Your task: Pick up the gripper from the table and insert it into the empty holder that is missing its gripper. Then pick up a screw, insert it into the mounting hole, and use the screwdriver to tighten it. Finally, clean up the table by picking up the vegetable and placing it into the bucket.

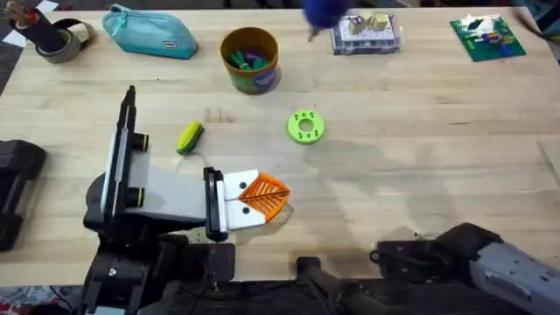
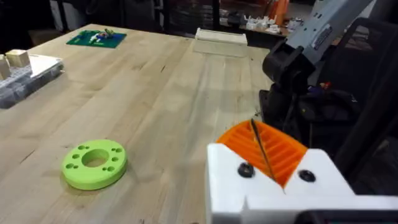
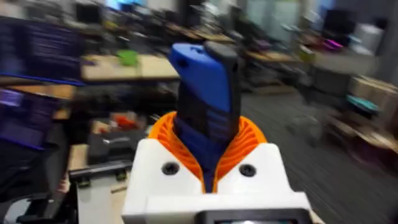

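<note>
The right gripper (image 3: 208, 177) fingers grip the screwdriver (image 3: 205, 106), while the left gripper (image 1: 262, 196), pads pressed together and empty, lies nearer the toy corn (image 1: 189, 137).

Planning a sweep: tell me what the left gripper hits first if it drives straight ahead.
Probably the right arm, standing beyond the left gripper across bare table. The green disc lies off to one side of that line. Depth is hard to judge.
</note>
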`<act>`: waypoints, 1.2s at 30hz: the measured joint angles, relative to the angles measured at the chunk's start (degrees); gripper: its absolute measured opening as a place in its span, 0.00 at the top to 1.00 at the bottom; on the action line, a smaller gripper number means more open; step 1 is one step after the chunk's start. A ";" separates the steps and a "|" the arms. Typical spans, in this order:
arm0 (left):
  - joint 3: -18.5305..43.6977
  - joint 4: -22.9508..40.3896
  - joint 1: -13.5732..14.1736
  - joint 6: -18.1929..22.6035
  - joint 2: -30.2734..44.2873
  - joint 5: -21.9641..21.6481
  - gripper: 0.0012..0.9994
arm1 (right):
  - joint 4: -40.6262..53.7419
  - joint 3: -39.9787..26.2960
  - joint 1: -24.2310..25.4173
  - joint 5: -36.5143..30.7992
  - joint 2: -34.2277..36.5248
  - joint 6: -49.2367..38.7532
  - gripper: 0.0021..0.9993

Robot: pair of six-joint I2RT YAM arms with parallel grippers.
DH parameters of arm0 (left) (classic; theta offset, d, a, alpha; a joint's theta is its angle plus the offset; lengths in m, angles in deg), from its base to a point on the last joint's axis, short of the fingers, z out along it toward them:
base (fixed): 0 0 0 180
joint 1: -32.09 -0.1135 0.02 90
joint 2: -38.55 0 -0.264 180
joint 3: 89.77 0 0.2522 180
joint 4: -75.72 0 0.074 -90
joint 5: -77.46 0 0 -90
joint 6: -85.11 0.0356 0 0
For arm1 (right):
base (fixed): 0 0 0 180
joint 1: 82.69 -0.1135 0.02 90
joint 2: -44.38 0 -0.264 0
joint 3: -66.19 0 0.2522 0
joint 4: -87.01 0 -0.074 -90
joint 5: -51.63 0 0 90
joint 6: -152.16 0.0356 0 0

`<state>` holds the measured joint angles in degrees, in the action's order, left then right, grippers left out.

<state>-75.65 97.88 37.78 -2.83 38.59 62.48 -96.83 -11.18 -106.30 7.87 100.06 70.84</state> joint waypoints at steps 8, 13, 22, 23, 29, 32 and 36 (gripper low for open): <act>0.00 0.02 0.00 0.00 0.00 0.00 0.99 | -22.50 0.15 -1.05 12.79 12.86 11.55 0.96; 0.00 0.13 0.00 0.00 0.00 0.04 0.99 | -25.00 0.15 -4.41 15.60 16.31 15.60 0.96; 0.00 0.15 0.00 0.00 0.00 0.04 0.99 | -29.01 0.15 -11.82 16.85 21.97 17.52 0.96; 0.00 0.15 0.00 0.02 0.00 0.04 0.99 | -29.62 0.15 -12.33 16.85 22.14 17.54 0.96; 0.00 0.15 0.00 0.00 0.00 0.07 0.99 | -32.29 0.15 -13.70 16.80 21.98 17.71 0.96; 0.00 0.15 0.00 0.02 0.00 0.07 0.99 | -32.20 0.15 -13.95 16.80 21.99 17.73 0.96; 0.00 0.15 0.00 0.02 0.00 0.07 0.99 | -32.18 0.15 -14.27 16.80 21.99 17.71 0.96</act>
<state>-75.65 98.03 37.78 -2.81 38.59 62.55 -129.01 -11.03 -120.57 24.68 122.05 88.55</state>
